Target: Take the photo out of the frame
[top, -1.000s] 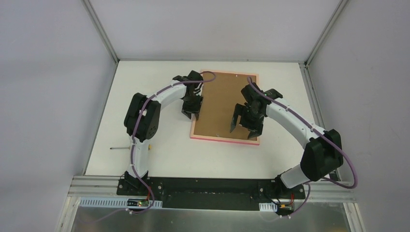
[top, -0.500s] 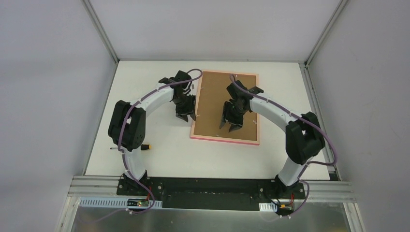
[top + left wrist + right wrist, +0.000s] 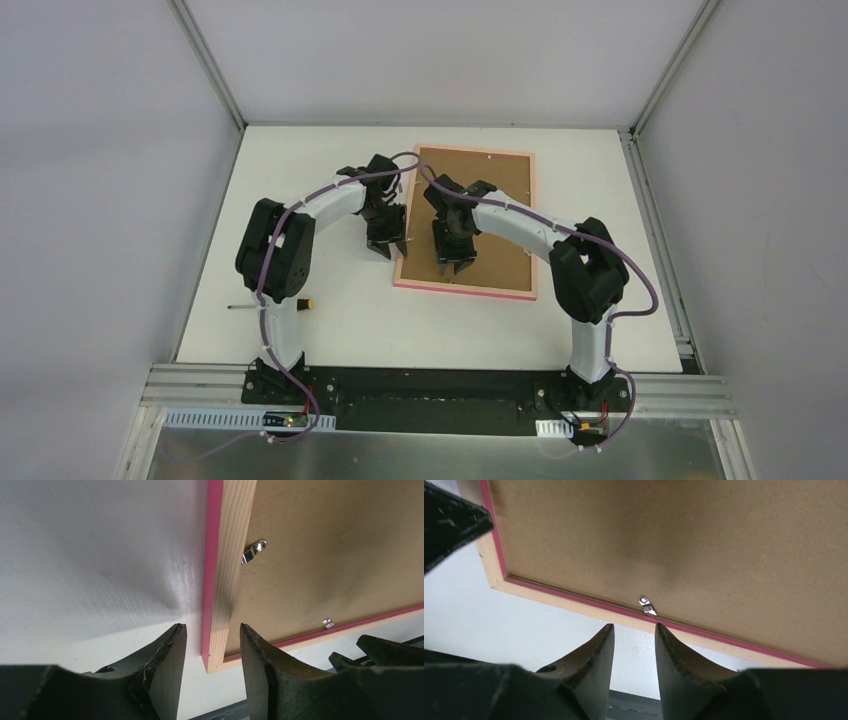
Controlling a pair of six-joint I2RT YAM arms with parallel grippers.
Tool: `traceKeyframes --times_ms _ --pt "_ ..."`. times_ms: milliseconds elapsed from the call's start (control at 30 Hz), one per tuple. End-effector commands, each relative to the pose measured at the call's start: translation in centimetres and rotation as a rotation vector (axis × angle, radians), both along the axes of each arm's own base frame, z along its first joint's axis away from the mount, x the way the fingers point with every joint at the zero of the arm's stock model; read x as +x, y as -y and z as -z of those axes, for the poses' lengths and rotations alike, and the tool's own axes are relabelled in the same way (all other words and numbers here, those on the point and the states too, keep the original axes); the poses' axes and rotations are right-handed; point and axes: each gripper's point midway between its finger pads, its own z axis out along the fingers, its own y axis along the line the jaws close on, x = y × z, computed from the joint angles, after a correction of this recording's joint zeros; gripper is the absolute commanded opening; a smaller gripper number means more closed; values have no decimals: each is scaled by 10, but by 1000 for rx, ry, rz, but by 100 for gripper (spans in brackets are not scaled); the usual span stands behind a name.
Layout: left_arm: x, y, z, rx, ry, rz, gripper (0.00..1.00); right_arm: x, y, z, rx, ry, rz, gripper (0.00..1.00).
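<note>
The pink frame (image 3: 528,215) lies face down on the white table, its brown back board (image 3: 495,215) up; the sunset picture is hidden. My left gripper (image 3: 385,245) is open, its jaws astride the frame's left rail (image 3: 220,580) near the near-left corner. My right gripper (image 3: 450,262) is open and empty above the board's near-left part, close to the near rail. A metal tab (image 3: 647,605) sits just beyond its fingertips (image 3: 609,630). One more tab shows in the left wrist view, by the left rail.
A small screwdriver (image 3: 270,305) with a yellow-tipped handle lies on the table by the left arm's base. Grey walls enclose the table (image 3: 300,180) on three sides. The black mounting rail (image 3: 430,385) runs along the near edge.
My right gripper has swung left across the board to its near-left part. My left gripper moved a little toward the near side, along the frame's left rail.
</note>
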Motion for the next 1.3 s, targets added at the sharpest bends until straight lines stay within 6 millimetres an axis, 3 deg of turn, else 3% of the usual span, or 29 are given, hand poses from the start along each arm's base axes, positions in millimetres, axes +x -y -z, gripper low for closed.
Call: traceKeyframes --times_ms 0,267,633,1133,1267 --pt "-1 -1 9 26 -9 -1 45 -1 17 -1 -136 57 -108 38" --pt "-5 -8 25 74 -40 -15 44 -1 23 9 -236 92 -209 39" --pt "-9 -8 33 81 -75 -30 42 1 8 15 -213 76 -235 43" --pt "-11 -13 37 97 -89 -42 37 -7 28 32 -304 70 -271 43" --pt "-9 -5 24 46 -70 -15 51 -8 11 18 -212 71 -236 54"
